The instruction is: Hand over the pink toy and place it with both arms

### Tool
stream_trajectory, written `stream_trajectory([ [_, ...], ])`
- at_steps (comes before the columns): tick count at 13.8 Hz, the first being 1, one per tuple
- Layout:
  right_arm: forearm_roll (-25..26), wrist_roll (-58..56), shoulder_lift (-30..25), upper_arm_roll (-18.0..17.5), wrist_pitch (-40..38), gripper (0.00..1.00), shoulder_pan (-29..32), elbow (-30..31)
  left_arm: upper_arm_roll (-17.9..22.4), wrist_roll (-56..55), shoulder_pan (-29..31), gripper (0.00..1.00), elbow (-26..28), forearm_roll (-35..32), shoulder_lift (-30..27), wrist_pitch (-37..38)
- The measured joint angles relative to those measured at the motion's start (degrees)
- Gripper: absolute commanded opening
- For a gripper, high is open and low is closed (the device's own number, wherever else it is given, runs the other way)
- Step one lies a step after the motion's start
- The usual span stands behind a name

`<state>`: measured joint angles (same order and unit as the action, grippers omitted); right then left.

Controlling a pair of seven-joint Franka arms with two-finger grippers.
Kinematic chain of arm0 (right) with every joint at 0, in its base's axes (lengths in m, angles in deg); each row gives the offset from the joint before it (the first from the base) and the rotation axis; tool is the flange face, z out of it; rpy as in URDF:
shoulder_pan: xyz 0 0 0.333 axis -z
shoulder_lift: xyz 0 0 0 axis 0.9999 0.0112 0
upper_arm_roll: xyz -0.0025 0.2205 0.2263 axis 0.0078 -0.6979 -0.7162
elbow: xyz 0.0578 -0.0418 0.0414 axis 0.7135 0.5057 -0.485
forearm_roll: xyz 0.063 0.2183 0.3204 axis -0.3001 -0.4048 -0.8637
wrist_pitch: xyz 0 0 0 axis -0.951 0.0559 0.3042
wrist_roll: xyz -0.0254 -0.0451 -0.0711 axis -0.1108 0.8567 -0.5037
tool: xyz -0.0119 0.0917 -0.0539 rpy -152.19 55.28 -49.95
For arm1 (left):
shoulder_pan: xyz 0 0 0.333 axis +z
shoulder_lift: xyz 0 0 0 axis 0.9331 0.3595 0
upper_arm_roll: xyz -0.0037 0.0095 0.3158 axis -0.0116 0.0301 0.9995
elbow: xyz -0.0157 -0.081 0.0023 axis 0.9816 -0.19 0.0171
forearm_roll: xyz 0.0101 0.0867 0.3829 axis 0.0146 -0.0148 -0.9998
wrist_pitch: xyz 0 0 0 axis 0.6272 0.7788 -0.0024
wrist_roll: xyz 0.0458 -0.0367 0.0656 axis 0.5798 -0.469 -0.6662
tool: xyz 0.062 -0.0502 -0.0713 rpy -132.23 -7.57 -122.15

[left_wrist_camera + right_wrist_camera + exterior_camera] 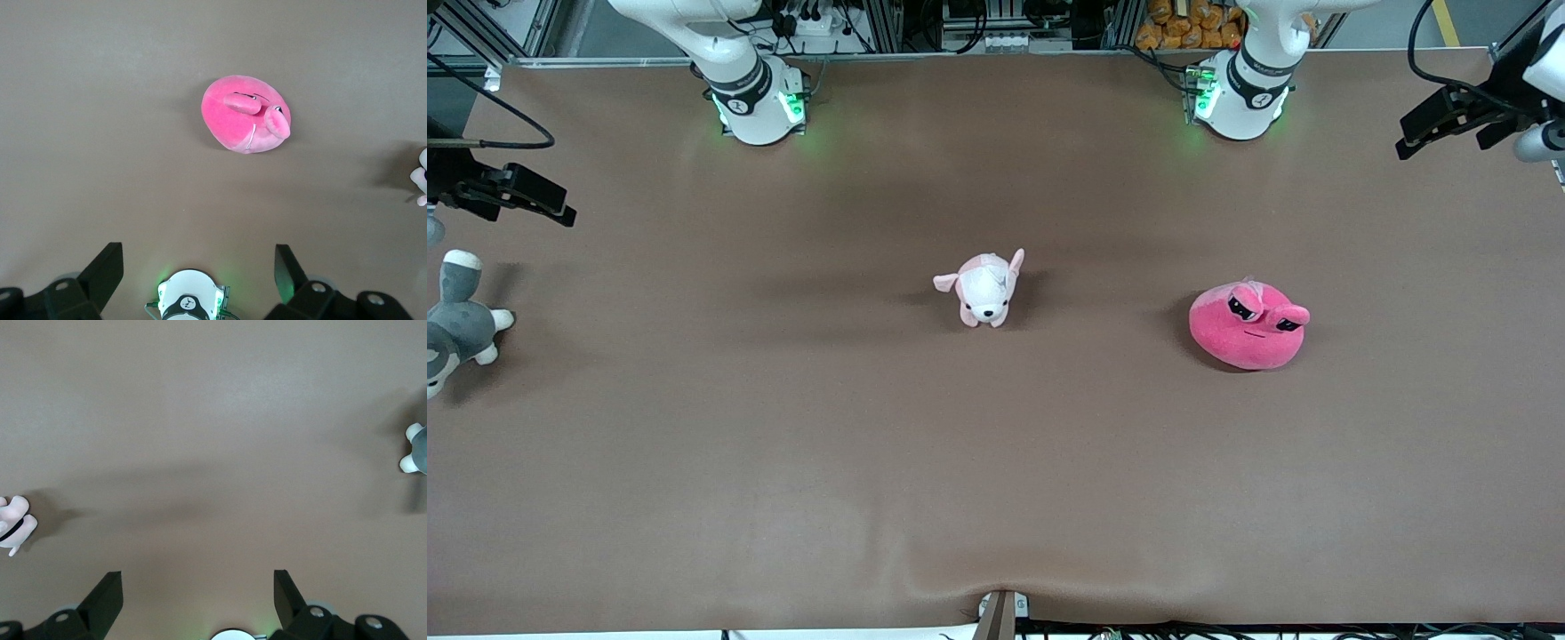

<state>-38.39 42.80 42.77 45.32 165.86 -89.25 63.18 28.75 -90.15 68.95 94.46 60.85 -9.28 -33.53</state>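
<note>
1. Risk, as a judgement: the rounded pink toy (1248, 326) could squash and slip from a shallow pinch during handover.
2. It is a hot-pink plush blob with bulging half-lidded eyes, resting on the table (783, 444), well clear of the left gripper (199, 267), whose fingers are spread wide and empty.
3. The right gripper (198, 587) waits, fingers likewise spread, over bare table.

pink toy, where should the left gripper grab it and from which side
Probably from straight above, pinching the round body of the pink toy across its middle, below the bulging eyes. It sits flat on the table as a soft low dome with nothing touching it. The open left gripper hangs high, empty.
</note>
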Motion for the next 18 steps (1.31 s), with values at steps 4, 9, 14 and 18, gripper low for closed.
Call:
stream_trajectory([
  [4, 0.00, 0.00, -0.06, 0.11, -0.49, 1.00, 0.00, 0.00, 0.03, 0.12, 0.08, 1.00, -1.49, 0.00, 0.63, 0.49],
  [9, -0.06, 0.00, -0.38, -0.03, -2.89, 1.00, -0.03, -0.28, 0.08, 1.42, 0.08, 1.00, -3.21, -0.04, 2.41, 1.14],
  [14, -0.15, 0.02, -1.03, -1.17, -6.38, 1.00, -1.65, -3.39, 0.05, 1.49, 0.25, 1.00, -2.62, -0.04, 2.80, 3.03],
  [18, -0.28, -1.75, -0.98, -1.18, -5.56, 1.00, -1.84, -4.24, -0.14, 0.69, 0.33, 1.00, -2.59, -0.04, 1.72, 5.63],
])
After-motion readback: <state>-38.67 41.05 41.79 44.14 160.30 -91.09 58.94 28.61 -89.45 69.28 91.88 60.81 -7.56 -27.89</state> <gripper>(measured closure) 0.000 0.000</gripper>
